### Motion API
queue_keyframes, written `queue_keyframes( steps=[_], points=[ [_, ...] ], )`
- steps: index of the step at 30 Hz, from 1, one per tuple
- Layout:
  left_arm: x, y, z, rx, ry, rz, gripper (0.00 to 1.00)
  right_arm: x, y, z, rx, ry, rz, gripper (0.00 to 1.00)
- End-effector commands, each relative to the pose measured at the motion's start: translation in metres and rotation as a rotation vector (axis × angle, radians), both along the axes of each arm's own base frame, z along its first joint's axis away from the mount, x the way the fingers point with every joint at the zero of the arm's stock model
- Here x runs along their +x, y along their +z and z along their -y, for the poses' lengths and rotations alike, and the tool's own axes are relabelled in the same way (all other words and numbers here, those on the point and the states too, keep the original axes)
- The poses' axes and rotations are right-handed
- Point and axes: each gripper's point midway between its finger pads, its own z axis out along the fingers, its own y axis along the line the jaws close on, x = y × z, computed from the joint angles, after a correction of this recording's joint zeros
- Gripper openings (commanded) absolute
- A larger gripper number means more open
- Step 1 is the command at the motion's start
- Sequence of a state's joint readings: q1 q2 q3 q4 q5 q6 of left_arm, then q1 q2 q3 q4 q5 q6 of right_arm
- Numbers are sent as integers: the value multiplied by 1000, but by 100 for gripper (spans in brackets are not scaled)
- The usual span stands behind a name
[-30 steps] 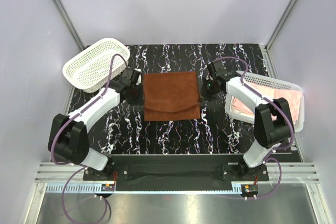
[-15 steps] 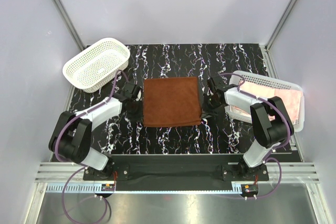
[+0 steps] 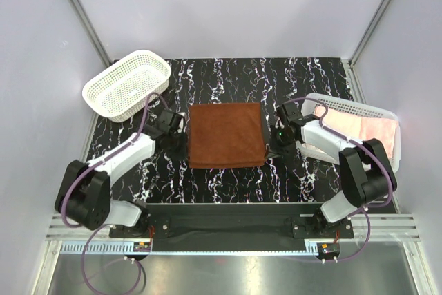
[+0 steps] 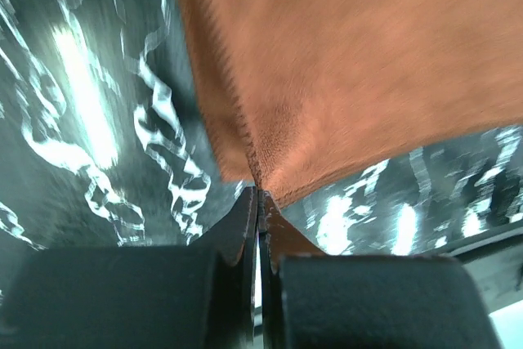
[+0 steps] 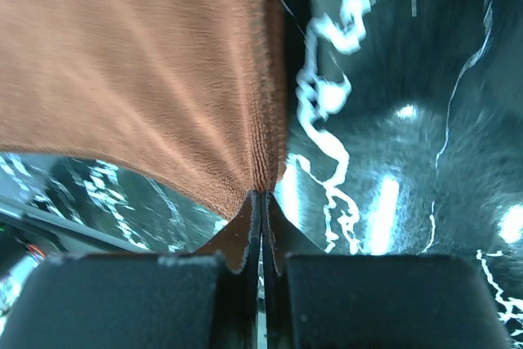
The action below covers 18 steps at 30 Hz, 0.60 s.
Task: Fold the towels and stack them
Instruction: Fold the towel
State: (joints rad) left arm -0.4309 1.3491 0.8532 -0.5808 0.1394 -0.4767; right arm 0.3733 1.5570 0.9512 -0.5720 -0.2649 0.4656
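So the rust-brown square cloth towel (image 3: 226, 135) is lying flat in the middle of the black white-veined marble-look table (image 3: 221, 74), right between the two arms. It's not quite square as it sits: a bit wider than it is deep, so the long axis runs left to right, and its edges line up pretty squarely with the table edges. The far edge points at the back wall and the near edge at the arm bases.

The left gripper (image 4: 258, 194) has its fingers pinched tight on the towel's near-left corner, with no gap between them, just cloth squeezed in at the tips. The right gripper (image 5: 262, 195) does the same on the near-right corner, where the hem bunches a little into the pinch. Both sit low at the table surface.

Off to the sides, there's a white plastic lattice basket (image 3: 126, 84) tilted at the far-left corner, well apart from the towel. Another white lattice basket (image 3: 349, 107) by the right edge has a pale pink cloth towel (image 3: 359, 128) in it.
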Motion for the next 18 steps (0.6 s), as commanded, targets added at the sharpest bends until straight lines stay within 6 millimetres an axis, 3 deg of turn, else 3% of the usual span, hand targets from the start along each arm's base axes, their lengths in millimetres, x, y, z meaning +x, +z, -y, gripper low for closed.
queue_keyframes(
  steps=[1,7,13,14,16,18],
  points=[
    [-23,-31,1,-16,-4,-94,0,-15,-18,-4,27,20,-39,0],
    [-28,-43,-3,1,-1,-122,0,-21,-29,-3,24,20,-55,0],
    [-32,-45,-2,2,-26,-140,0,-27,-33,-5,43,31,-77,14],
    [-34,-44,-1,-9,-32,-143,0,-29,-34,-3,36,29,-82,22],
    [-41,-42,6,-58,-60,-161,21,-31,-33,-1,29,29,-81,29],
    [-44,-33,7,-69,-74,-151,24,-32,-29,0,24,42,-73,33]
  ],
)
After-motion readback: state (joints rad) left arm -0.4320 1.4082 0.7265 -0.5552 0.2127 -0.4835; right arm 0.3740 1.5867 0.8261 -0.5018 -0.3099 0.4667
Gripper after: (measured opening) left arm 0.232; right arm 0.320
